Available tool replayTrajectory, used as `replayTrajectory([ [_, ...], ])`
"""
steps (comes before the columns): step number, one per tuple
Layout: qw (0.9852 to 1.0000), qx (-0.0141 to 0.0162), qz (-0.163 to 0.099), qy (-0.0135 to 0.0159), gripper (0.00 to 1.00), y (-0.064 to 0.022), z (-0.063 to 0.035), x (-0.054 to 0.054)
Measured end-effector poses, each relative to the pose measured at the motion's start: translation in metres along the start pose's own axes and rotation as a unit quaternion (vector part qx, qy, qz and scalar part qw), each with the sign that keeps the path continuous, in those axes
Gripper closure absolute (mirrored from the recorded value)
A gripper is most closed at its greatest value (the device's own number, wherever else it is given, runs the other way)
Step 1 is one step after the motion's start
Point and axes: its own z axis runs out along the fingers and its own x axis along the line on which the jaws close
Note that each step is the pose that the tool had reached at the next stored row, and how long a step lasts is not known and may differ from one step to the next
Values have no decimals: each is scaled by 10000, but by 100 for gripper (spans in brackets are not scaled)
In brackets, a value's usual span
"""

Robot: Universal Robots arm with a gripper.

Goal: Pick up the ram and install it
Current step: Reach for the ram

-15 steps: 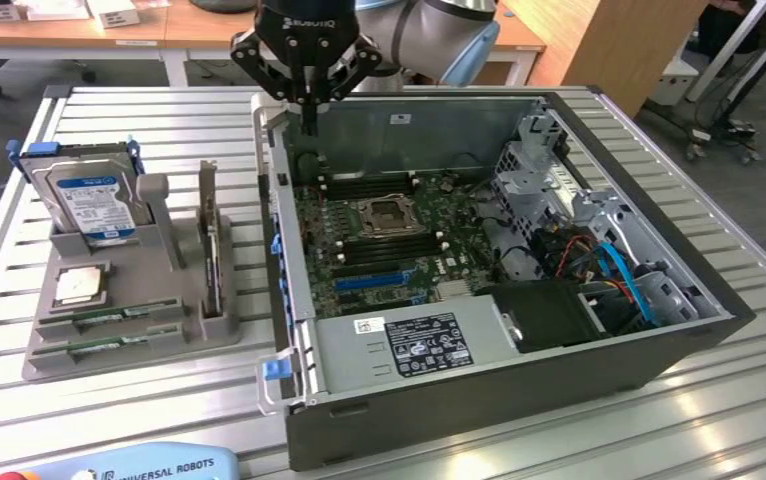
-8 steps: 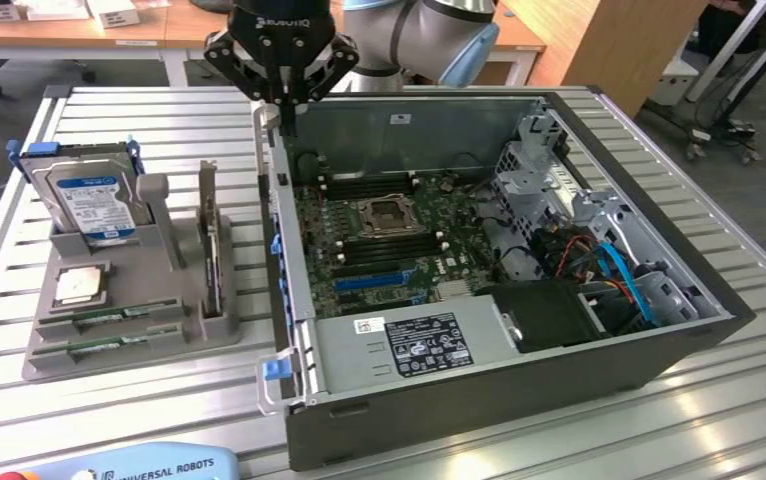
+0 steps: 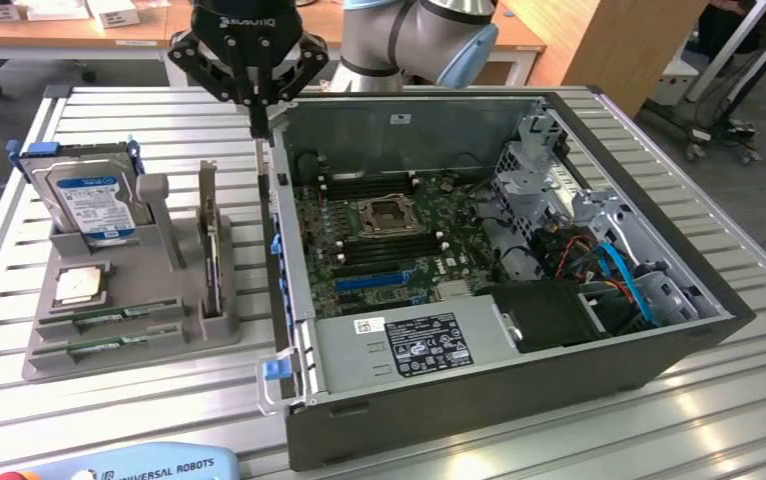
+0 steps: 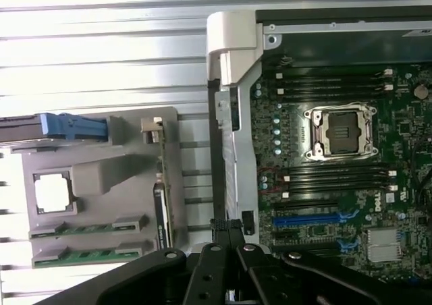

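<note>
Two thin green ram sticks (image 3: 106, 318) (image 3: 100, 346) lie side by side in the front slots of a grey holder (image 3: 136, 355) on the exterior view's left; I cannot tell which is the task's. The wrist view shows both sticks (image 4: 88, 227) (image 4: 84, 255) too. My gripper (image 3: 260, 126) hangs shut and empty above the back left wall of the open computer case (image 3: 490, 395), well away from the sticks. Its closed fingertips (image 4: 223, 229) point down beside the case wall. Black memory slots (image 3: 383, 250) (image 4: 337, 177) flank the processor socket (image 3: 383, 215) on the motherboard.
The holder also carries an upright silver hard drive (image 3: 90, 200) with a blue label, a square chip (image 3: 79, 285) and an upright card (image 3: 207, 245). A power supply (image 3: 417, 340) and blue cables (image 3: 623, 280) fill the case's near side. A teach pendant (image 3: 130, 465) lies at the table's front edge.
</note>
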Motion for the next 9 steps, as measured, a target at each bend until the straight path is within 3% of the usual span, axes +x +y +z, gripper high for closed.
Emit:
replayTrajectory([
  [9, 10000, 0, 1, 0, 90, -22, -5, 304],
])
